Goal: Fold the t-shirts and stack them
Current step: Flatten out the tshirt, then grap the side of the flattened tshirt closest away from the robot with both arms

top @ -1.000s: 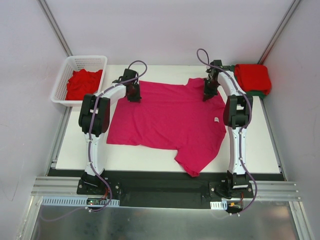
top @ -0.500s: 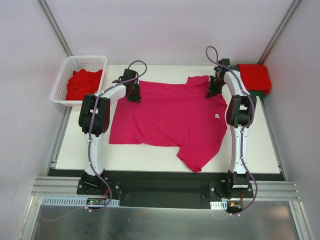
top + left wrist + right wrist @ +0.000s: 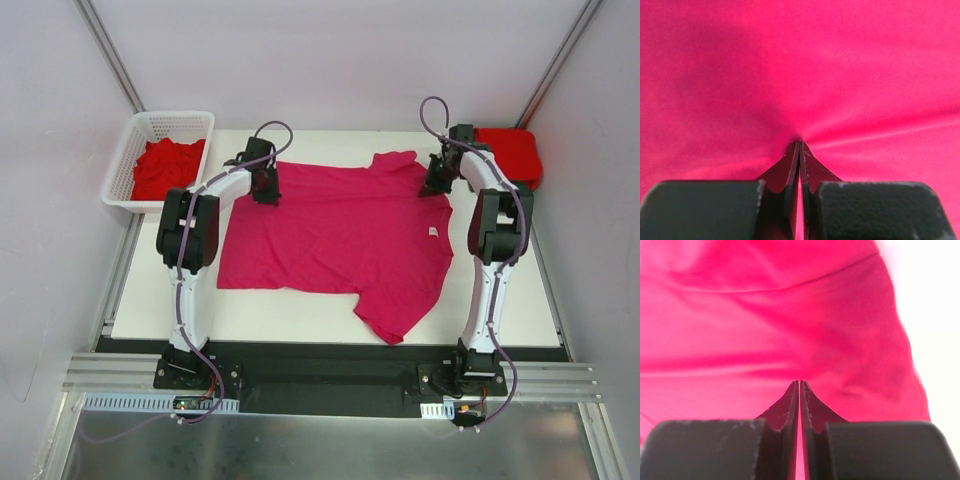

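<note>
Top view: the magenta t-shirt (image 3: 340,235) lies spread flat on the worktop (image 3: 510,290); the left gripper (image 3: 266,190) is at its far hem corner, the right gripper (image 3: 437,186) by its far sleeve; red t-shirts (image 3: 165,168) lie in the basket (image 3: 150,122). Left wrist: left gripper pinched tight on the magenta t-shirt, creases radiating from the tips. Right wrist: right gripper shut, empty, just above the same cloth near its edge.

We see a white plastic lattice basket (image 3: 172,122) at the table's (image 3: 280,315) far left corner, overhanging its left edge. The table is white, with a black strip (image 3: 320,350) along its near edge.
</note>
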`<state>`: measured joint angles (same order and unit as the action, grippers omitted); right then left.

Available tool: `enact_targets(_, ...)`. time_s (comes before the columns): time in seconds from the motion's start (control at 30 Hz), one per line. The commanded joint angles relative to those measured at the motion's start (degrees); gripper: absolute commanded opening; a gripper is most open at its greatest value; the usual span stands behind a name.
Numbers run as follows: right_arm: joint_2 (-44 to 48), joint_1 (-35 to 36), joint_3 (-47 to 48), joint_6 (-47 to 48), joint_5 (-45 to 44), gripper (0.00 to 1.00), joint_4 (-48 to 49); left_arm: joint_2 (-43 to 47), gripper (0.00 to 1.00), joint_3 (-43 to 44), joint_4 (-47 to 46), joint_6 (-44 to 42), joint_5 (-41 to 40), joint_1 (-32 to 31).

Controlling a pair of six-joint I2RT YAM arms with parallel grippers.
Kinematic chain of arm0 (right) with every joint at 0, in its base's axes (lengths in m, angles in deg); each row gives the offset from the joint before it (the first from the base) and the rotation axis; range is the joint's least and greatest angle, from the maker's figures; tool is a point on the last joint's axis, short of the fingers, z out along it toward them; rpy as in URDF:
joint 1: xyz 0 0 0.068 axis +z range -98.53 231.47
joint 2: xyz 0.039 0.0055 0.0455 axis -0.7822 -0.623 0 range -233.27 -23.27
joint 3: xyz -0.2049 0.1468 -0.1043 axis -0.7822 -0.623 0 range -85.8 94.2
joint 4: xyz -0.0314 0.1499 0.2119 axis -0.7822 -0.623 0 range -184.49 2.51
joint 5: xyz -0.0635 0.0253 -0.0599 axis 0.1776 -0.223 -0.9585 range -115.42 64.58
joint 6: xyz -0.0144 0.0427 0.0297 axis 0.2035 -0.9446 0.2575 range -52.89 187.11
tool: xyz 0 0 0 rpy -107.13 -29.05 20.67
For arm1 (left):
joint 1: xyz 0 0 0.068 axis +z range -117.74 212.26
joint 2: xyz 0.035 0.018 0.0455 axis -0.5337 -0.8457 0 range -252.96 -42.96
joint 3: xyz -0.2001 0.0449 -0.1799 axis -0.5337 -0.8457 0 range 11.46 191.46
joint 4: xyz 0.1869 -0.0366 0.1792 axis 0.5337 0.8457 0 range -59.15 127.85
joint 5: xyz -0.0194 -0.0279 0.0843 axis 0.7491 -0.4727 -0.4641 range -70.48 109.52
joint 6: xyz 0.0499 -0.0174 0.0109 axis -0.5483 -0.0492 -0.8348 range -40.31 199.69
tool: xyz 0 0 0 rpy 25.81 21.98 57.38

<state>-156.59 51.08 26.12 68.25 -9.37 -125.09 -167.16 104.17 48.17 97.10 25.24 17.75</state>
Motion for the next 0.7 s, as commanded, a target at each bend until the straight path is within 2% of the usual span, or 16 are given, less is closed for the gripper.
enact_targets(0.0, 13.6, 0.3, -4.7, 1.8, -1.5, 0.10, 10.1, 7.5, 0.00, -0.4, 1.2, -0.4, -1.9, 0.6)
enact_targets(0.03, 17.2, 0.3, -6.0, 2.3, -1.6, 0.14, 11.6, 9.5, 0.00, -0.4, 0.8, -0.4, -2.0, 0.4)
enact_targets(0.07, 18.9, 1.3, -7.2, 2.5, -1.8, 0.24, 12.4, 10.6, 0.00, -0.8, 0.6, -0.5, -2.0, 0.4)
enact_targets(0.13, 22.6, 1.7, -11.0, 2.7, -2.8, 0.36, 14.3, 14.2, 0.00, -1.3, -0.1, -0.5, -2.4, 0.0)
enact_targets(0.17, 25.7, 2.0, -12.1, 2.7, -3.0, 0.45, 14.7, 15.6, 0.05, -2.2, -0.3, -0.4, -2.6, -0.1)
enact_targets(0.23, 28.5, 2.4, -14.6, 2.5, -3.3, 0.50, 14.6, 19.6, 0.16, -3.6, -0.6, -0.1, -2.9, -0.3)
enact_targets(0.27, 31.1, 2.8, -15.5, 2.2, -3.1, 0.53, 14.1, 21.1, 0.33, -5.6, -1.1, 0.3, -2.7, -0.4)
enact_targets(0.33, 34.0, 3.4, -18.0, 1.9, -3.2, 0.54, 13.3, 26.0, 0.42, -8.2, -1.6, 1.3, -2.6, -0.4)
enact_targets(0.37, 37.0, 4.2, -21.7, 1.4, -3.9, 0.57, 13.3, 27.7, 0.54, -11.6, -2.0, 2.7, -2.5, -0.4)
enact_targets(0.47, 41.6, 6.8, -29.8, -0.1, -5.9, 0.62, 12.6, 34.6, 0.67, -20.7, -3.4, 5.8, -1.9, -0.7)
enact_targets(0.5, 44.9, 7.6, -32.4, -0.5, -6.0, 0.64, 12.9, 36.3, 0.74, -23.2, -3.6, 6.5, -2.1, -0.7)
enact_targets(0.57, 47.9, 10.4, -39.1, -1.0, -6.8, 0.72, 12.9, 41.7, 0.80, -31.0, -4.0, 8.9, -2.6, -0.8)
enact_targets(0.6, 50.8, 11.4, -41.1, -2.4, -7.2, 0.75, 12.9, 45.8, 0.86, -33.9, -5.1, 9.7, -2.8, -0.9)
enact_targets(0.67, 54.1, 14.7, -46.9, -3.3, -8.5, 0.83, 12.7, 50.0, 0.90, -41.7, -6.2, 11.9, -3.3, -1.0)
